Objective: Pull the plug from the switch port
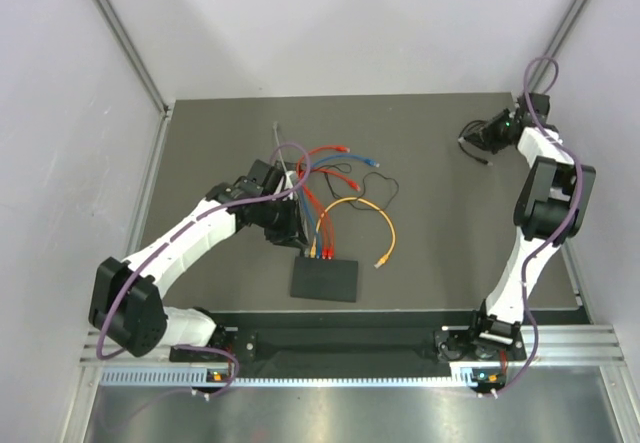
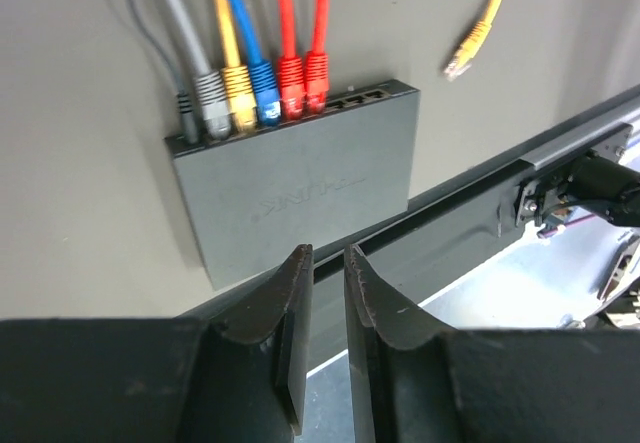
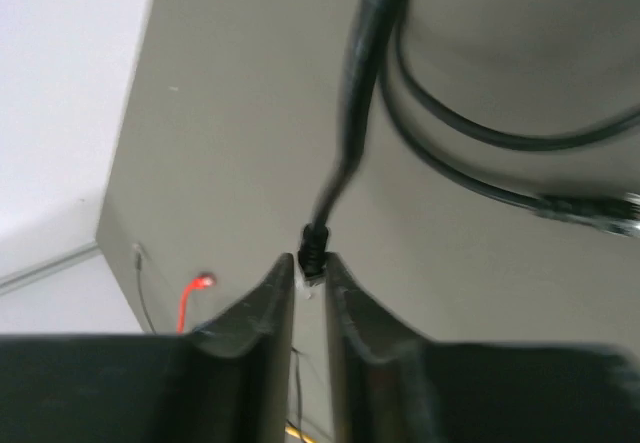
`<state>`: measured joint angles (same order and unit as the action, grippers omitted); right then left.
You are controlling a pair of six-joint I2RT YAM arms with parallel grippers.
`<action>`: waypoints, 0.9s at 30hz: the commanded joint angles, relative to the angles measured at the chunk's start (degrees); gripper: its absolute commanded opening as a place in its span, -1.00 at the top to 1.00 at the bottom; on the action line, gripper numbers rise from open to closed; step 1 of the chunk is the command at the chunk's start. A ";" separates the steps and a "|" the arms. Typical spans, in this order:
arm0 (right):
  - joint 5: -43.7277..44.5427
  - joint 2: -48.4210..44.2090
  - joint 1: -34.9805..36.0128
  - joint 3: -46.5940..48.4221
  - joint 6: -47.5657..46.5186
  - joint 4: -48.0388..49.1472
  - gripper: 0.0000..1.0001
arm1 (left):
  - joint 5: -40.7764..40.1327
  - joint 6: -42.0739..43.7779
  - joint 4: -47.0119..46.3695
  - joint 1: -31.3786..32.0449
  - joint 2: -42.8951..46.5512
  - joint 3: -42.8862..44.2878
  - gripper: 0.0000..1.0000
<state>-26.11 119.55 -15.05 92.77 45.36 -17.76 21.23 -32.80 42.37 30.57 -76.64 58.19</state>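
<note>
Beside the switch (image 2: pixel 300 193), a loose yellow plug (image 2: pixel 462 55).

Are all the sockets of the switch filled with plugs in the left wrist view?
No: to the right of the two red plugs, the switch shows empty sockets with nothing in them.

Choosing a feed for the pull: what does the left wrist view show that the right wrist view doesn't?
Left wrist only: the switch with gray, yellow, blue and two red plugs seated along its far edge, and the left fingers apart with nothing between them. Right wrist only: a black plug between the tips of the right fingers, its cable leading away. Both: the gray table.
</note>
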 commanded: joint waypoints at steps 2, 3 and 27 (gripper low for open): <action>-0.79 2.18 -1.65 6.62 -1.76 -5.16 0.51 | -1.28 0.45 2.19 -0.86 1.58 -0.45 0.51; -0.53 3.31 -1.74 7.76 -2.55 -7.18 0.26 | -1.20 0.28 2.10 -0.86 1.76 -0.54 0.51; -5.96 -31.75 32.25 -30.97 -20.59 -4.94 -0.80 | 9.26 -6.22 -5.71 -5.69 1.05 -11.07 0.49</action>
<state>-22.98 88.01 12.43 65.65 24.97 -32.51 26.74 -36.58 40.29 25.08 -76.75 49.56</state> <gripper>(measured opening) 0.934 0.256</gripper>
